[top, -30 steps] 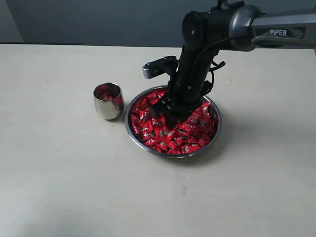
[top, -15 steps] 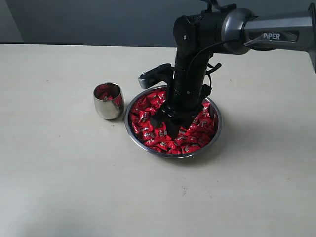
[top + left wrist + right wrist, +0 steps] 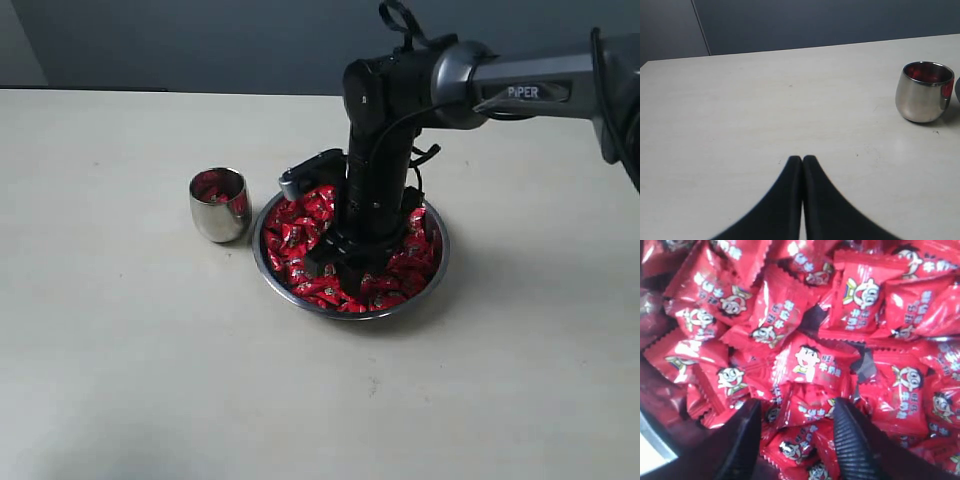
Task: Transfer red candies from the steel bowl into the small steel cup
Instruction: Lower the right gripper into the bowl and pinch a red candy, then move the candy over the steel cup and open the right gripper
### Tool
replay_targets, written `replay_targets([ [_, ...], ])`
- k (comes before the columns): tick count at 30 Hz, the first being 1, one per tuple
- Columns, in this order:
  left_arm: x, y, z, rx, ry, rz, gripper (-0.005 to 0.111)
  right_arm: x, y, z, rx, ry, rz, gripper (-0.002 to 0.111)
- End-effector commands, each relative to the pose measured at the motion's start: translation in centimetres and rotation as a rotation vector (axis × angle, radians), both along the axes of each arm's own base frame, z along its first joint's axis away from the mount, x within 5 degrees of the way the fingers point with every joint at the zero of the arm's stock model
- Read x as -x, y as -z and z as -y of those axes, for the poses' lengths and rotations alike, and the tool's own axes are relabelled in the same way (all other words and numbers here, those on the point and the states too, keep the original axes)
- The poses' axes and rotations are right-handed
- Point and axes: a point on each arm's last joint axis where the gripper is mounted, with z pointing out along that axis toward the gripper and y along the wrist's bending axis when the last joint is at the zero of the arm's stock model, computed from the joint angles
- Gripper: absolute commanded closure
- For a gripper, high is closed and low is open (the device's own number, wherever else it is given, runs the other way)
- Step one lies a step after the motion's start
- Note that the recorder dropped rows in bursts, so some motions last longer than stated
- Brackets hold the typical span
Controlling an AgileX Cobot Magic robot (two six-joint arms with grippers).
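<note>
A wide steel bowl (image 3: 437, 262) in the middle of the table is heaped with red candies (image 3: 296, 262). The small steel cup (image 3: 220, 205) stands just left of it, with red showing inside; it also shows in the left wrist view as the cup (image 3: 923, 92). My right gripper (image 3: 343, 268) is pushed down into the candy pile. Up close, the right gripper (image 3: 797, 412) is open, its fingers straddling red candies (image 3: 812, 362) that lie between them. My left gripper (image 3: 802, 159) is shut and empty over bare table, away from the cup.
The pale table (image 3: 120, 360) stretches around the bowl and cup. A dark wall (image 3: 200, 40) runs along the far table edge. The right arm (image 3: 520, 85) reaches in from the right, above the bowl.
The right arm has lowered and shifted slightly left, sinking its gripper deeper into the candies in the bowl. The cup and bowl have not moved.
</note>
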Motion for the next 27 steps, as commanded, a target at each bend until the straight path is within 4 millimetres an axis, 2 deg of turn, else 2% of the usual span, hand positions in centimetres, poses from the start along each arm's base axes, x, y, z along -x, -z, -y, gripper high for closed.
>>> replay_targets([
  [1, 0.0, -0.4, 0.0, -0.001, 0.005, 0.02, 0.106, -0.1, 0.0, 0.1, 0.004, -0.012, 0.011, 0.063],
  [7, 0.0, -0.4, 0.0, -0.001, 0.005, 0.02, 0.106, -0.2, 1.0, 0.2, 0.038, -0.026, 0.008, 0.065],
  [9, 0.0, -0.4, 0.0, -0.001, 0.005, 0.02, 0.106, -0.4, 1.0, 0.4, 0.053, -0.031, 0.026, 0.076],
  [11, 0.0, -0.4, 0.0, -0.001, 0.005, 0.02, 0.106, -0.5, 1.0, 0.5, 0.069, -0.026, 0.037, 0.094],
  [13, 0.0, -0.4, 0.0, -0.001, 0.005, 0.02, 0.106, -0.5, 0.7, 0.6, 0.068, -0.027, 0.041, 0.108],
  [15, 0.0, -0.4, 0.0, -0.001, 0.005, 0.02, 0.106, -0.5, 0.3, 0.6, 0.06, -0.025, 0.047, 0.108],
  [23, 0.0, -0.3, 0.0, -0.001, 0.005, 0.018, 0.106, 0.0, -4.4, 0.7, -0.026, -0.011, 0.118, 0.108],
  [27, 0.0, -0.3, 0.0, -0.001, 0.005, 0.018, 0.106, 0.3, -7.7, 0.7, -0.114, 0.005, 0.186, 0.108],
])
